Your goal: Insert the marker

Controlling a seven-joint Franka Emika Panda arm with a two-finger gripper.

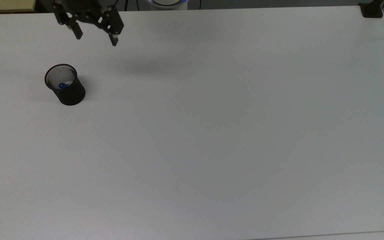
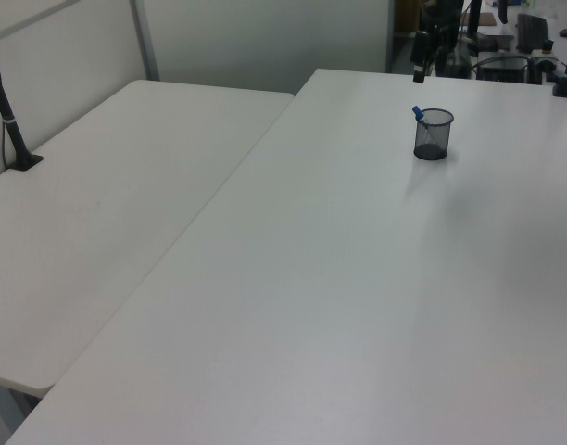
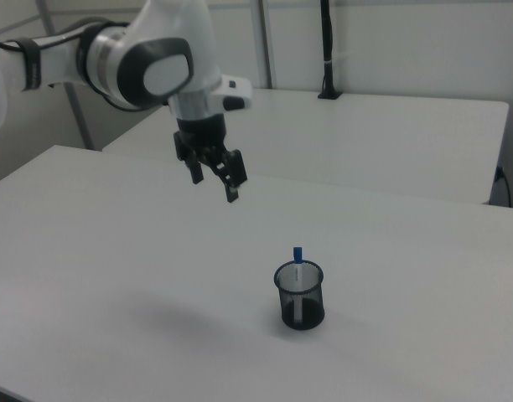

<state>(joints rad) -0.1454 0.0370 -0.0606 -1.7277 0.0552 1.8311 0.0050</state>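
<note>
The marker (image 3: 297, 276) stands inside the black mesh cup (image 3: 299, 296), its blue end poking just above the rim; from above its blue tip (image 1: 62, 85) shows inside the cup (image 1: 66, 86), and in the left view the marker (image 2: 418, 113) leans on the cup (image 2: 433, 135) rim. My gripper (image 1: 95, 37) is open and empty, raised well above the white table (image 1: 212, 133), up and to the right of the cup in the top view. In the right view the gripper (image 3: 215, 188) hangs high, left of the cup.
A black post base (image 1: 372, 10) sits at the top view's far right corner. A second white table (image 2: 107, 204) adjoins on the left view's left, with a black clamp stand (image 2: 15, 139) on it.
</note>
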